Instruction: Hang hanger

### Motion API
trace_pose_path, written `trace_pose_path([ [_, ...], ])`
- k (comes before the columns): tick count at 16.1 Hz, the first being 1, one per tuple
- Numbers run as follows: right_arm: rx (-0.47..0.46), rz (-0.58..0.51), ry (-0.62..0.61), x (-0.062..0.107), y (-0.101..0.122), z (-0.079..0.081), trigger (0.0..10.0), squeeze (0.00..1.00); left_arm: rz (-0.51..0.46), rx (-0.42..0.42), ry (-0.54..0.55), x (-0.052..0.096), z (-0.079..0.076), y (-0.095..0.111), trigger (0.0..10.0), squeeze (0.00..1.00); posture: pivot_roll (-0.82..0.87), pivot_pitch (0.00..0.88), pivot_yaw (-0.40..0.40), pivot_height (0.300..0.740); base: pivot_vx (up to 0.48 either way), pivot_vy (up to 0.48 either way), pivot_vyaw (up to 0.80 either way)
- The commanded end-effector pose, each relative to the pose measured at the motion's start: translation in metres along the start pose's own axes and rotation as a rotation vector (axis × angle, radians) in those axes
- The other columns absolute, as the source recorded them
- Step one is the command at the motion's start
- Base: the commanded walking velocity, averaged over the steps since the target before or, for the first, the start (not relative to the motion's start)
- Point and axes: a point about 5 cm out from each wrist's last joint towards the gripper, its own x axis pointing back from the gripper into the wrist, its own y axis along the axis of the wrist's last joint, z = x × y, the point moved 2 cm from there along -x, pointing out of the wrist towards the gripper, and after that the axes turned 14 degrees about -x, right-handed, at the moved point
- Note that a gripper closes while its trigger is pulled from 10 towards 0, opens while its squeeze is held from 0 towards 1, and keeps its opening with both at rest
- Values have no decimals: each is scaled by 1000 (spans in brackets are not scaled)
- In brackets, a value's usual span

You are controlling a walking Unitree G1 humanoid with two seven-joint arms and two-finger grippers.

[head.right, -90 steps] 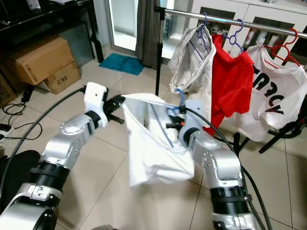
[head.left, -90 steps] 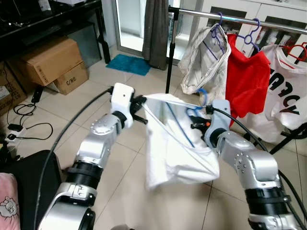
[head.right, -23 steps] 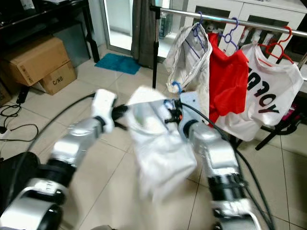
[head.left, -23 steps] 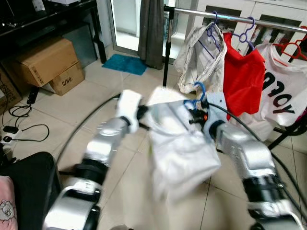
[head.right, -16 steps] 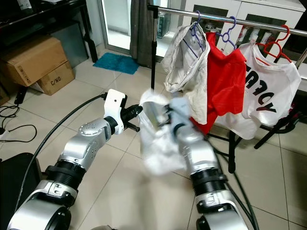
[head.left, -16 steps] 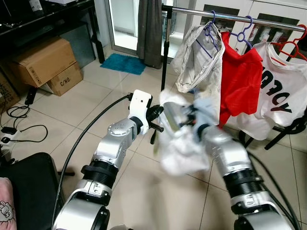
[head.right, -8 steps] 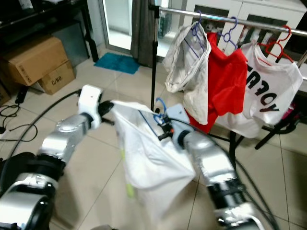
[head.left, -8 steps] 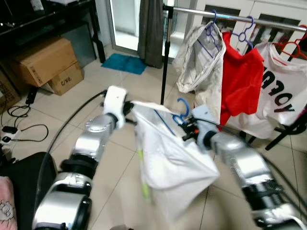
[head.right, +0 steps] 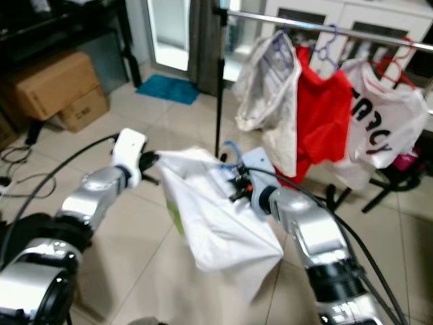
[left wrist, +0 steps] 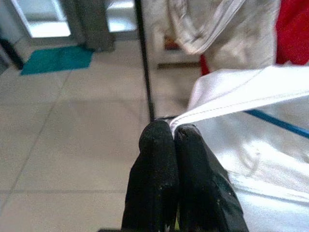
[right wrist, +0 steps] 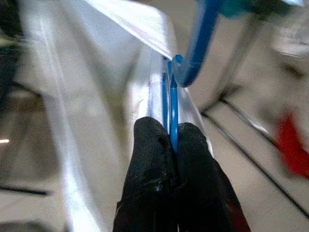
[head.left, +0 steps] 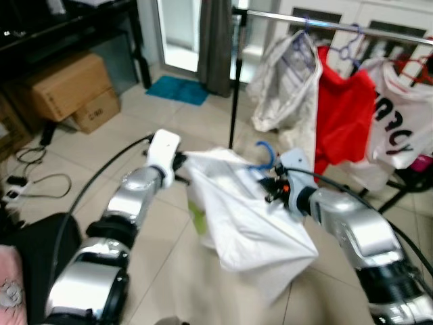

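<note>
Pinching white shirt (head.left: 243, 217) hem, left hand (left wrist: 173, 131), right hand (right wrist: 170, 130) clamping blue hanger (head.left: 265, 154) (beige tiles (head.left: 101, 149) below).

The white cloth garment (head.left: 247, 220) looks thin and smooth, with a light sheen and a stitched hem. The blue plastic hanger (right wrist: 193, 46) is glossy. The black fingers (left wrist: 157, 179) of the left claw (left wrist: 174, 135) look matt and slightly grainy, like rubber. Both arms have brushed silver metal shells (head.left: 352, 227). The clothes rail (head.right: 318, 28) is shiny metal. The floor tiles (head.left: 169, 291) are pale and glossy. The brown cardboard boxes (head.left: 67, 88) look matt.
</note>
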Motion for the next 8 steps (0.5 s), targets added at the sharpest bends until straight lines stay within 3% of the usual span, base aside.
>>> trace_pose_path([
  [1, 18, 23, -20, -1, -2, -1, 10000, 0, -46, -16, -15, -4, -2, 14, 0, 0, -125, 0, -2, 740, 0, 0, 0],
  [3, 88, 52, -114, -11, -12, -5, 10000, 0, -81, -1, -58, -8, -15, 22, 0, 0, -128, 0, -2, 740, 0, 0, 0],
  [5, -16, 50, -213, -27, -23, -12, 10000, 0, -127, 22, -111, -12, -32, 34, 0, 0, -124, 0, -6, 740, 0, 0, 0],
  [6, -99, -3, -287, -31, -20, -20, 10000, 0, -145, 35, -129, -13, -38, 39, 0, 0, -120, 0, -8, 740, 0, 0, 0],
  [7, -107, -8, -292, -31, -20, -20, 10000, 0, -147, 35, -130, -13, -39, 39, 0, 0, -120, 0, -8, 740, 0, 0, 0],
  [8, -287, -162, -343, -30, 0, -25, 10000, 0, -153, 42, -162, -15, -49, 41, 0, 0, -121, 0, -6, 740, 0, 0, 0],
])
